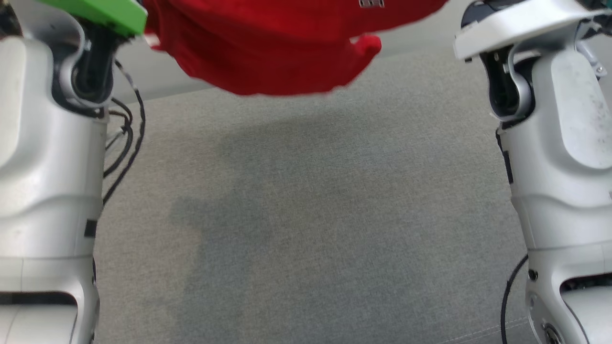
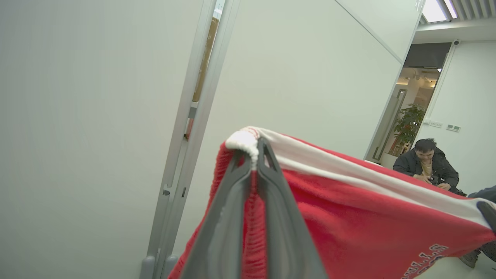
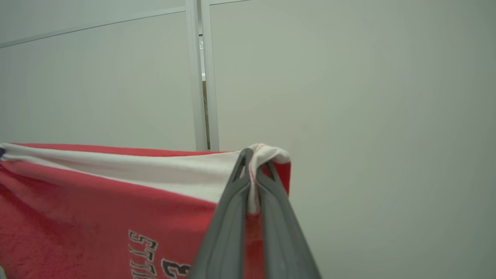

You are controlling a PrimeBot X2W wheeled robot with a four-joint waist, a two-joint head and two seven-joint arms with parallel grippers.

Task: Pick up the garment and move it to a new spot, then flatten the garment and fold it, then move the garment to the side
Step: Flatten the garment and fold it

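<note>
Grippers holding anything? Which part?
Left gripper and right gripper each pinch one end of the white band on the red garment.

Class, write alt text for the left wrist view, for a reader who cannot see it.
The left gripper is shut on the white-banded edge of a red garment, held up and stretched away to the right. Behind are a pale wall and a door frame; far right, a seated person in a dark jacket.

The red garment (image 3: 58, 217) bears dark outlined letters (image 3: 143, 248) ending in "LLS".
</note>
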